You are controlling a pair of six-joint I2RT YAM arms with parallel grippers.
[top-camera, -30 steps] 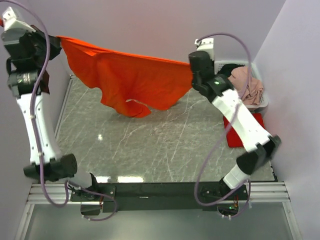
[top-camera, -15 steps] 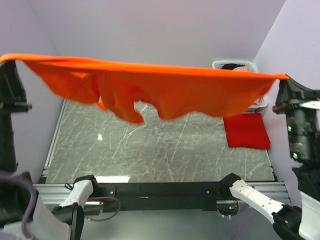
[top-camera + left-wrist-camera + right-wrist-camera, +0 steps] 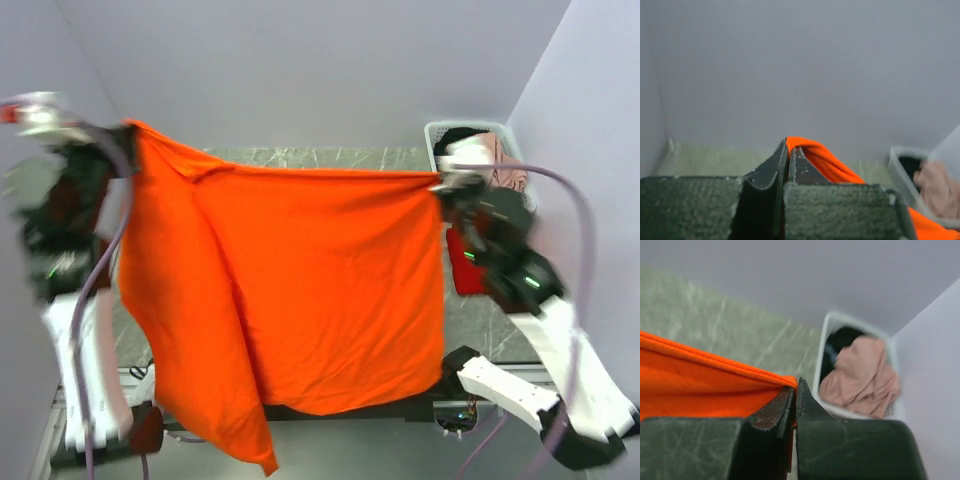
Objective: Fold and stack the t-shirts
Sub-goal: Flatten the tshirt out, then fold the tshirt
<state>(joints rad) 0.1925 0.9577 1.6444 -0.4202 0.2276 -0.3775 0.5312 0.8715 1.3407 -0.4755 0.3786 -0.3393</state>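
The orange t-shirt point(image 3: 320, 290) hangs as one wide sheet between my two raised grippers and hides most of the table in the top view. My left gripper point(image 3: 130, 130) is shut on its upper left corner. The left wrist view shows orange cloth point(image 3: 827, 161) pinched at that gripper's point(image 3: 788, 146) tips. My right gripper point(image 3: 438, 182) is shut on the upper right corner, and the right wrist view shows the hem point(image 3: 705, 382) clamped at its point(image 3: 795, 386) tips. A sliver of the folded red t-shirt point(image 3: 458, 278) lies on the table behind the right arm.
A white laundry basket point(image 3: 432, 128) stands at the back right corner with pink cloth point(image 3: 505, 170) in it; the basket point(image 3: 826, 345) also appears in the right wrist view. Lilac walls close in the grey marble table point(image 3: 300, 157) at the back and both sides.
The orange t-shirt was sagging between both grippers at the back, then stretched high and wide. It now hangs down flat, with both grippers closer together and still shut on its corners.
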